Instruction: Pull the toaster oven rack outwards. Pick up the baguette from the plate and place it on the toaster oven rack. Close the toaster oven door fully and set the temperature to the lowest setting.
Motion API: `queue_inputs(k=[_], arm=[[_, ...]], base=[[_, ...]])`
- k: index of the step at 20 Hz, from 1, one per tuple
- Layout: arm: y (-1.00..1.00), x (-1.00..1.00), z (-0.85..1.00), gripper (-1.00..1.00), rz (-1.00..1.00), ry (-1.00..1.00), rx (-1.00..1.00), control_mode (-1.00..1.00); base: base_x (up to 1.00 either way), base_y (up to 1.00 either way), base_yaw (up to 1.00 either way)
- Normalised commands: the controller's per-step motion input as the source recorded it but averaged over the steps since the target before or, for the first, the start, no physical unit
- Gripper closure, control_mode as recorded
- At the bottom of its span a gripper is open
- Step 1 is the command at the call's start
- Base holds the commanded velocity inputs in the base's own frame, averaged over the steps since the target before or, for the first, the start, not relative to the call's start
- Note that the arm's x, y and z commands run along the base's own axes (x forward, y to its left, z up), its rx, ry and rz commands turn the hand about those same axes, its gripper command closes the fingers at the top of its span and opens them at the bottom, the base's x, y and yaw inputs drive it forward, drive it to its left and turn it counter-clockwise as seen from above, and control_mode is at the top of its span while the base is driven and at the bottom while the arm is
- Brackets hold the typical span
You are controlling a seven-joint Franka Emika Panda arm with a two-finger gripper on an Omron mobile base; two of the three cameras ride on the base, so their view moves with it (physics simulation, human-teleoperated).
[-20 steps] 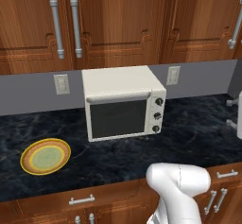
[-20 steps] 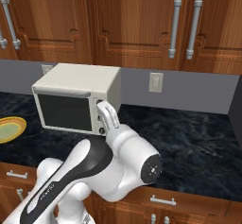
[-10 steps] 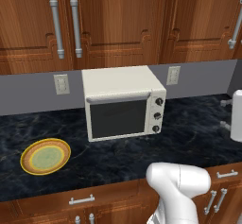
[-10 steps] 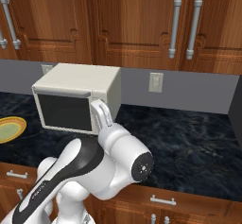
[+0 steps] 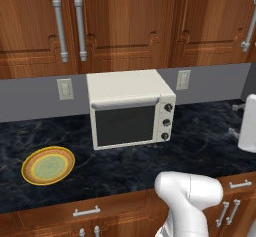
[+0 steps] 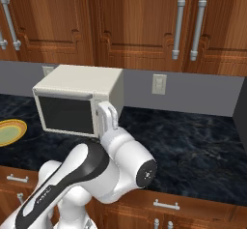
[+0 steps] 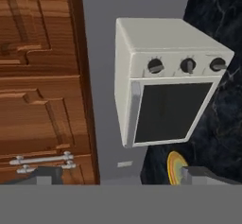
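Observation:
The cream toaster oven [image 5: 131, 108] [image 6: 79, 100] [image 7: 165, 86] stands on the dark counter against the wall. Its toaster oven door [image 5: 125, 126] is closed, with the pale handle along its top edge. The rack is hidden behind the dark glass. Three knobs [image 5: 167, 122] run down its right side. Left of the oven, the plate [image 5: 48, 165] [image 6: 9, 131] [image 7: 176, 168] lies with nothing on it; the baguette is out of view. My gripper [image 5: 234, 119] [image 7: 124, 176] hovers open and empty, rolled sideways, well in front of and to the right of the oven.
Wooden wall cabinets with metal handles [image 5: 70, 28] hang above the oven. Wall outlets [image 5: 65, 88] [image 5: 183, 79] flank it. The dark marble counter [image 5: 200, 146] stretches to either side, with drawers [image 5: 86, 212] below its front edge.
My hand has come further in from the right edge of the left base view, and the elbow has swung forward. Oven and plate have not moved.

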Motion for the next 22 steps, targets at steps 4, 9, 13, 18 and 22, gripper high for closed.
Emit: queue_inputs(k=[4, 9, 13, 18, 22], arm=[[0.10, 0.29, -0.03, -1.00, 0.00, 0.10, 0.14, -1.00], [0.15, 0.39, -0.12, -1.00, 0.00, 0.10, 0.10, -1.00], [0.11, 0.34, -0.18, -1.00, 0.00, 0.04, 0.10, -1.00], [0.12, 0.32, -0.17, -1.00, 0.00, 0.02, 0.07, -1.00], [0.14, 0.25, -0.12, -1.00, 0.00, 0.00, 0.04, -1.00]], base=[[0.00, 0.00, 0.00], [0.00, 0.00, 0.00], [0.00, 0.00, 0.00], [0.00, 0.00, 0.00], [0.00, 0.00, 0.00]])
